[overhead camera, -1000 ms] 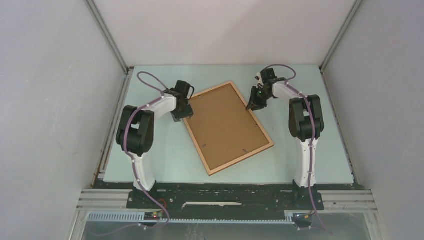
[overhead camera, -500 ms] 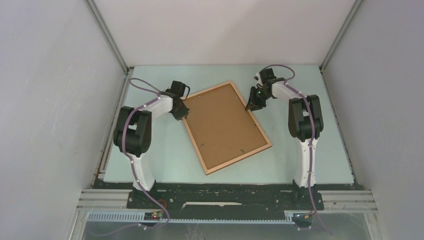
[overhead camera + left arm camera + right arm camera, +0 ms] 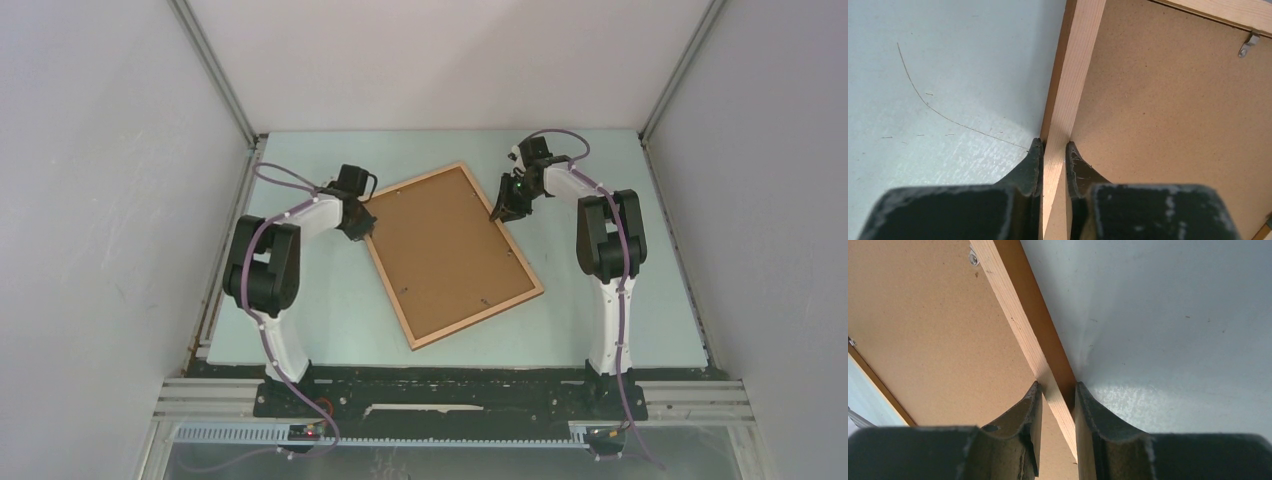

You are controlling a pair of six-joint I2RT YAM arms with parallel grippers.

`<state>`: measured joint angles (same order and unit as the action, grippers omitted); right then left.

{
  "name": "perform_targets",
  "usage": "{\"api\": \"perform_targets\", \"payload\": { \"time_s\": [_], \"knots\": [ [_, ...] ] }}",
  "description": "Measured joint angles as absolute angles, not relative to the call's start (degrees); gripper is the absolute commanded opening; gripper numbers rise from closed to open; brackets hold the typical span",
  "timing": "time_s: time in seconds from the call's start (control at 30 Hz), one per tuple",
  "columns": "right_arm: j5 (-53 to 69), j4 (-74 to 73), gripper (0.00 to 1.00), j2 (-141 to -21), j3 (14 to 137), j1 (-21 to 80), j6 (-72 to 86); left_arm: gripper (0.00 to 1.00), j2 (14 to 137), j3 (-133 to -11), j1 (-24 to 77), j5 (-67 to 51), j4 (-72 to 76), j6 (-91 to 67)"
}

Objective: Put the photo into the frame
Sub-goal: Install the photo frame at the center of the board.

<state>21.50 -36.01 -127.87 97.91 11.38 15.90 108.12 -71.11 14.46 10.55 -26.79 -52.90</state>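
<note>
The left claw (image 3: pixel 1054 150) and right claw (image 3: pixel 1057 390) each pinch an opposite rail of the frame (image 3: pixel 478 317), which lies back-up on the table (image 3: pixel 340 310). The photo is not in view. Likely step: turning the frame over. The next move calls for lifting both sides evenly.

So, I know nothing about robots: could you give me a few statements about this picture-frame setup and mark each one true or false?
1. The frame lies back side up, with its brown backing board showing. True.
2. A photo lies beside the frame. False: no photo is in view.
3. The left gripper and the right gripper each pinch a wooden rail of the frame. True.
4. The frame's edges run square with the table's edges. False: the frame is turned at an angle to the table.
</note>
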Motion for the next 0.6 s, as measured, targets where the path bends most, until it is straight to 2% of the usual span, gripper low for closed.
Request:
{"api": "perform_targets", "payload": {
  "time_s": [0.13, 0.37, 0.6],
  "knots": [
    [21.67, -36.03, 0.0, -127.96, 97.95, 11.38, 15.9, 0.41, 107.72, -71.09, 14.92, 11.4, -27.27, -51.03],
    [21.96, -36.03, 0.0, -128.01, 97.95, 11.38, 15.88, 0.79, 101.21, -71.09, 16.1, 14.44, -29.82, -44.69],
    [21.96, -36.03, 0.0, -128.01, 97.95, 11.38, 15.9, 0.92, 95.26, -69.28, 16.4, 12.73, -29.95, -41.3]
  ]
}}
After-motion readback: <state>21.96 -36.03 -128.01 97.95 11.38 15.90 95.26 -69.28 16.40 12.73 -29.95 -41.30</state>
